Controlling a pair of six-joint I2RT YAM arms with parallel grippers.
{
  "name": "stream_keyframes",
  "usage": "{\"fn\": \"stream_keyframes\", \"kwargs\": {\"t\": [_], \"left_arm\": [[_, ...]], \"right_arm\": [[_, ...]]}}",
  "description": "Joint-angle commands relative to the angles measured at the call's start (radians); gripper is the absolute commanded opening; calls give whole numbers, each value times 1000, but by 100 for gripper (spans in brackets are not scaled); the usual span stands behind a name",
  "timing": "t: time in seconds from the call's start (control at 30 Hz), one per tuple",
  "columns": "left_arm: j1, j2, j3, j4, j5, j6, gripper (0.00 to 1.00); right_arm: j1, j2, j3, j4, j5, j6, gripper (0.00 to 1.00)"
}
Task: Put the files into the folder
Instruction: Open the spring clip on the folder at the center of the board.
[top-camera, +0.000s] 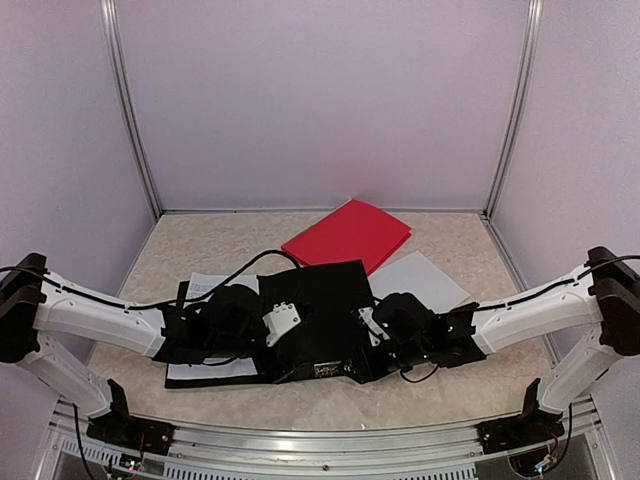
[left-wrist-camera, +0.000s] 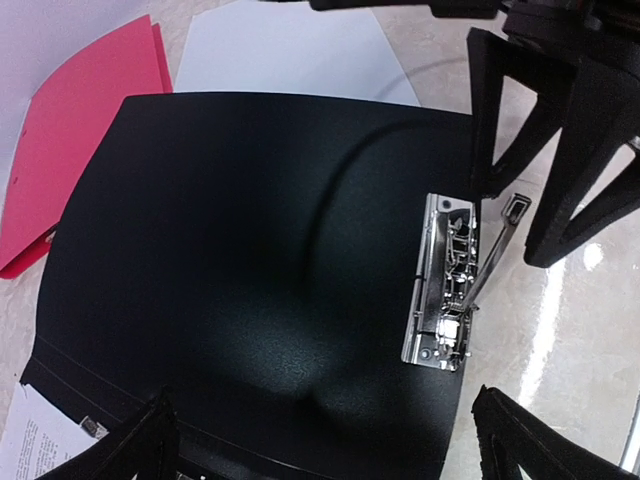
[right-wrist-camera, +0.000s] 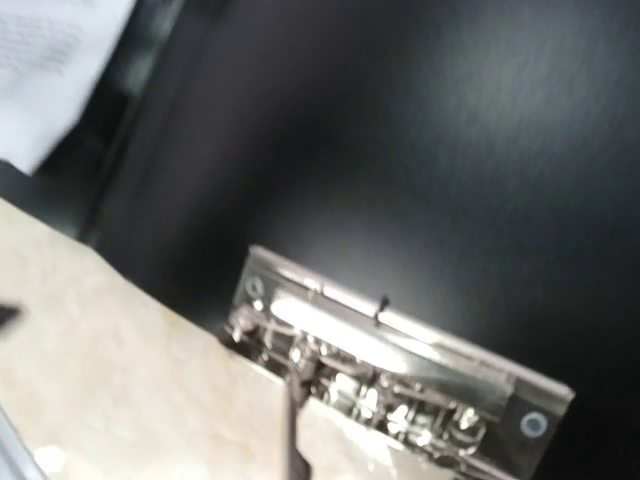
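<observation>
Soft, even light is falling from above in the overhead view, keeping the worktop (top-camera: 200, 250) bright and its shadows faint. In the left wrist view a white glare streak is shining on the worktop at the right edge, a dull sheen is spreading across the black folder (left-wrist-camera: 250, 250), and straight edges are bowing near the corners. The right wrist view is blurring throughout: the metal clip (right-wrist-camera: 390, 365) is glinting, and the paper (right-wrist-camera: 50, 50) at upper left is smearing unreadably.

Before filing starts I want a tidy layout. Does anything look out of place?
Yes. The black folder lies askew on top of loose paper: a blank sheet pokes out at its far right corner, while a printed sheet lies on its open left half. The printed sheet is already inside.
</observation>
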Motion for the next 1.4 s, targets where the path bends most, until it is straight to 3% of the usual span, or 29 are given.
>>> {"fn": "stream_keyframes", "kwargs": {"t": [0.0,0.17,0.5,0.83,1.07,1.2,1.37], "left_arm": [[4,-33,-1,-19,-113,-25,99],[15,-40,-5,-37,-155,-31,99],[25,-70,-30,-43,-185,-38,99],[122,-189,-54,-96,-202,-159,99],[186,-274,-62,-142,-222,-252,99],[191,-279,-38,-186,-226,-280,99],[204,-243,36,-255,-200,-375,99]], "right_arm": [[27,45,39,-9,-20,1,51],[41,69,69,-7,-32,-9,45],[57,139,160,-49,-27,-52,44],[111,265,297,-86,-43,-78,44],[129,325,402,-125,-52,-122,57],[128,249,404,-183,31,-132,65],[96,98,390,-282,162,-107,67]]}}
